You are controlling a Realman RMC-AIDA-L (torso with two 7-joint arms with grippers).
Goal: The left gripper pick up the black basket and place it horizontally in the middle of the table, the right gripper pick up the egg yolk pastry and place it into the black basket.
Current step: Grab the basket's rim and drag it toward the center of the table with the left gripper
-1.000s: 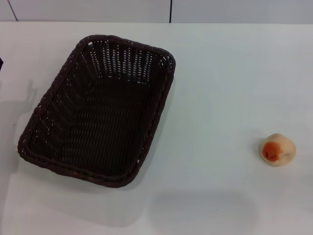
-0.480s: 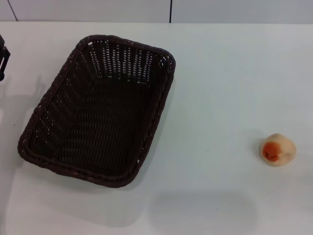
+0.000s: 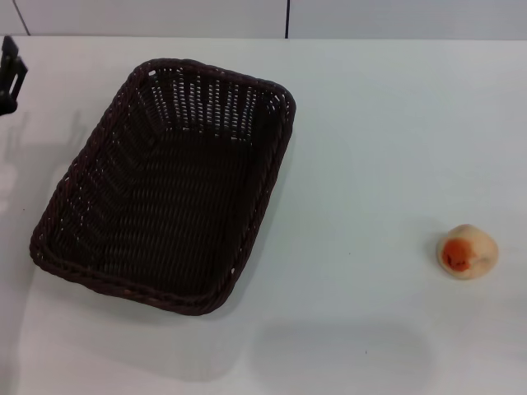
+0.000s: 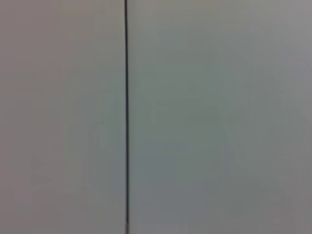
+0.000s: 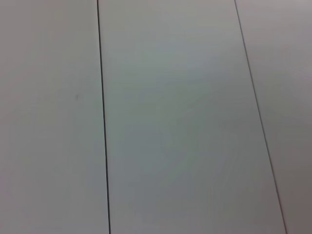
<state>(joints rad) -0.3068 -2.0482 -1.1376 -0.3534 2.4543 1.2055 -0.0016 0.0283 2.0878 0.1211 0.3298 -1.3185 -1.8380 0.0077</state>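
The black basket point(image 3: 169, 181) is a dark woven wicker tray lying at a slant on the left half of the white table point(image 3: 379, 148), its long side running front-left to back-right, and it is empty. The egg yolk pastry point(image 3: 467, 251), a pale bun with an orange-red spot, sits on the table at the right, far from the basket. My left gripper point(image 3: 10, 74) shows as a small black part at the far left edge, beyond the basket's back-left corner and apart from it. The right gripper is out of view. Both wrist views show only white panels with dark seams.
A white wall with a dark vertical seam point(image 3: 287, 18) stands behind the table's far edge. Bare tabletop lies between the basket and the pastry.
My left gripper has come into the head view at the far left edge and moved up along it toward the back. The basket and pastry have not moved.
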